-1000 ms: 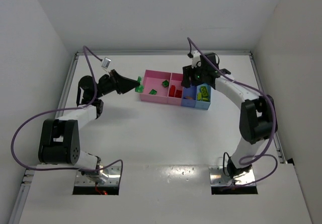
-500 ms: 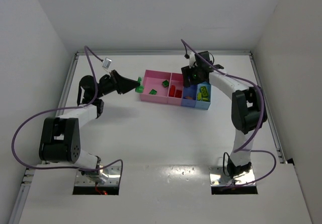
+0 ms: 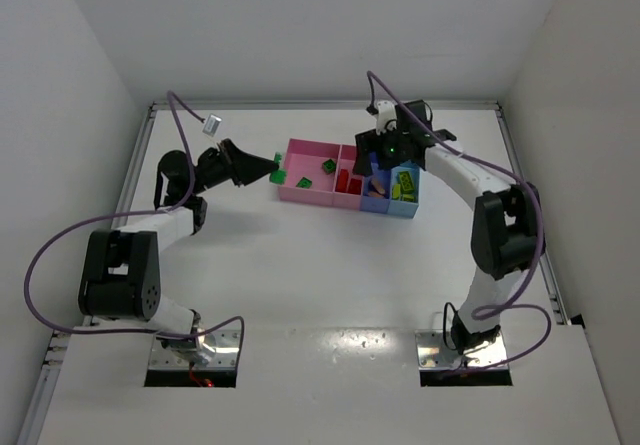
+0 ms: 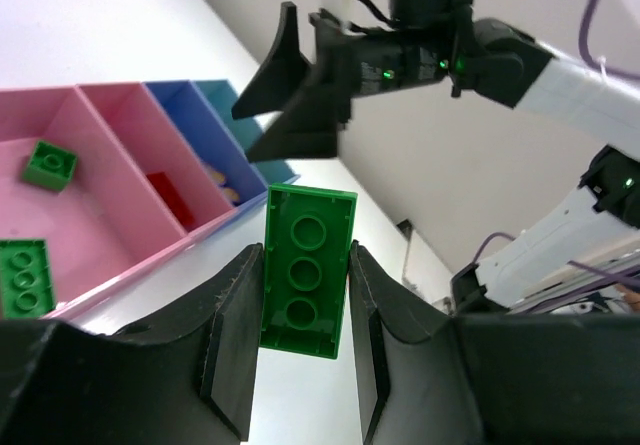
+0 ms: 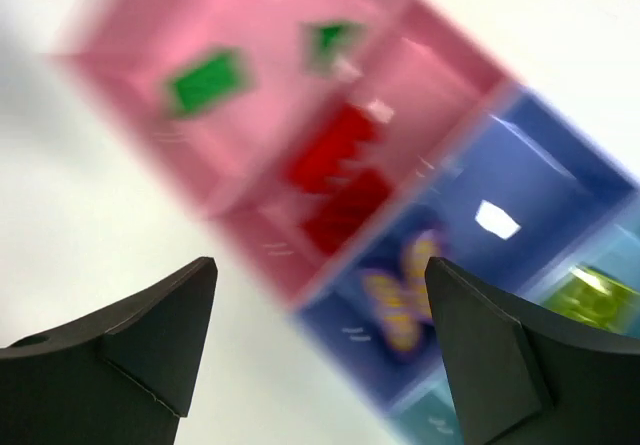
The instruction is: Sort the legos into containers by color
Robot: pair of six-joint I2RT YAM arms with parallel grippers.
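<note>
Right gripper, jaws spread and empty, has shifted above the dark blue bin, apparently post-drop; left gripper still clamps a green brick beside the wide pink bin.

I count four joined bins in one row. One green lego sits in my left tool and two more loose green legos lie ahead of it, three in all. Under my right tool, the red legos look like two, blurred. I cannot count the purple-and-orange pieces or the yellow-green legos.
</note>
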